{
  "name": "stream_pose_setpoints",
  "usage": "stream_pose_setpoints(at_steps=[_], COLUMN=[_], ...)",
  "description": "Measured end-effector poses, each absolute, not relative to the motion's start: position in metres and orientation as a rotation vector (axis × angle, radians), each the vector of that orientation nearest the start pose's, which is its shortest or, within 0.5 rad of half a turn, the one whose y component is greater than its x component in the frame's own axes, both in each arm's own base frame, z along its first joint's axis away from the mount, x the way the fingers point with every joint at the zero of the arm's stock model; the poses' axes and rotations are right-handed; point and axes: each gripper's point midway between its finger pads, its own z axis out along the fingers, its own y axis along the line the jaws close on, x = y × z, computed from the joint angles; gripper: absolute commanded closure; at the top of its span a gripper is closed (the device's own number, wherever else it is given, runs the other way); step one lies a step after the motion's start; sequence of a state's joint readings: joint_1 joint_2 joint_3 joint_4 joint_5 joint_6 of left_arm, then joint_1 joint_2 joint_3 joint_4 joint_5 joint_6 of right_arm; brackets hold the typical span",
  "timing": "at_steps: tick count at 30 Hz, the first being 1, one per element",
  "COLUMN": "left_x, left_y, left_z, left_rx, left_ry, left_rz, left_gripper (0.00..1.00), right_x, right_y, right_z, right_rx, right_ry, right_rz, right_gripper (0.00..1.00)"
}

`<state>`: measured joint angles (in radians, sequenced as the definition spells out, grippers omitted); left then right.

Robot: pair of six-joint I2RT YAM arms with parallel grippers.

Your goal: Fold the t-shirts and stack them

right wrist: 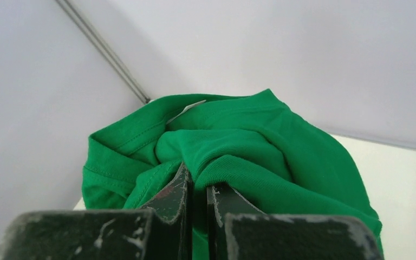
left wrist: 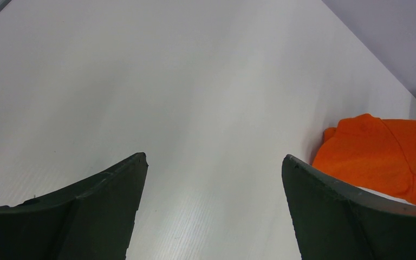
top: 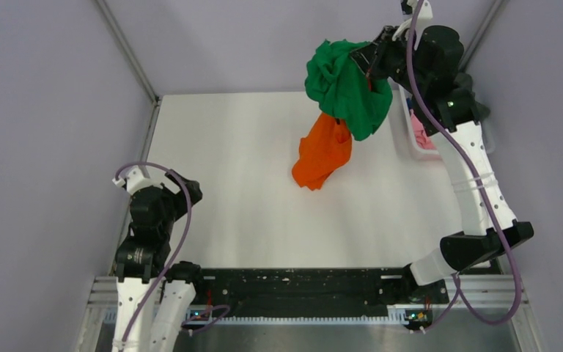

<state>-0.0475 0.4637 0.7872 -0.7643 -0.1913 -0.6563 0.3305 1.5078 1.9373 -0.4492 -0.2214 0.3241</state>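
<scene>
Step in hand, by the look of it: pulling one shirt out for laying flat, with no folding begun. Clamped shut in the right gripper (right wrist: 197, 179), a bunched fold of the green t-shirt (top: 341, 81), hoisted high at about 1 o'clock over the table (top: 220, 147) and crumpled into a ball, collar and label showing in the right wrist view. Directly beneath, at 6 o'clock of that bundle, the orange t-shirt (top: 322, 158), lower end slumped on the table near the middle, upper end meeting the green hem; snagged on it or merely overlapped, impossible to tell. At 3 o'clock along the table edge, the white basket (top: 405, 136) with something pink (top: 427, 139) inside. Down at 8 o'clock, the left gripper (left wrist: 214, 160), spread wide with nothing between its fingers, well above bare table, the orange cloth off at its 3 o'clock and not touched.

Next move likely calls for bringing the green bundle down toward the centre, clear of the orange one, then catching a second edge, hem or shoulder, with the free left gripper so as to spread the cloth flat. Worth watching for the orange shirt dragging along. No stack anywhere yet.
</scene>
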Motion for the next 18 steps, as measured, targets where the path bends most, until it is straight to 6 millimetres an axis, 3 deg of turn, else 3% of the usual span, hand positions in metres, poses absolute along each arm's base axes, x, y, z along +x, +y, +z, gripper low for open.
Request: stream_pose_setpoints(at_steps=[7, 15, 18], left_x=[0.212, 0.212, 0.212], left_y=[-0.002, 0.000, 0.000], left_z=[0.227, 0.227, 0.227], left_rx=[-0.722, -0.728, -0.731], left_ry=[1.894, 1.890, 1.890], left_rz=[-0.253, -0.246, -0.248], left_gripper=[0.01, 0.01, 0.01], right_x=[0.405, 0.426, 0.428], right_y=[0.176, 0.124, 0.126], right_z=[0.467, 0.431, 0.408], right_rx=[-0.159, -0.029, -0.039], right_ry=[1.692, 1.792, 1.827], right_rz=[0.600, 0.525, 0.545], right_gripper=[1.00, 0.99, 0.98])
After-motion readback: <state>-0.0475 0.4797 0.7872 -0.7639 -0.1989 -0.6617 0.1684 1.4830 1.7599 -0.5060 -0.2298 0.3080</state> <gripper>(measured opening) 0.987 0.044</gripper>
